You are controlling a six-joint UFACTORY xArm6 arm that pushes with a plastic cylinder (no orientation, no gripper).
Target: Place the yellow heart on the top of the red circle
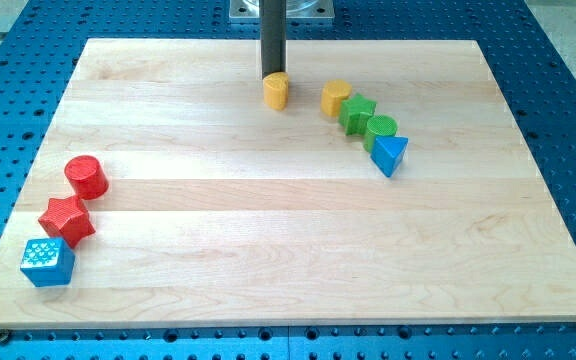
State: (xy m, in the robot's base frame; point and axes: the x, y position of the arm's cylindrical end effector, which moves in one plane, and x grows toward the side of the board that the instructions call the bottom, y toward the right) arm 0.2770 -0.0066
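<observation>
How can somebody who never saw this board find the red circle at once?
Look at the wooden board and go to its left edge, where three blocks stand in a slanted row. The red circle is the topmost one, above the red star and the blue cube; only it is round.

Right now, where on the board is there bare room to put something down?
The widest bare wood lies between the red circle cluster at the view's left and the blue triangle. The view's bottom right is bare too. It is crowded near my tip, top centre.
</observation>
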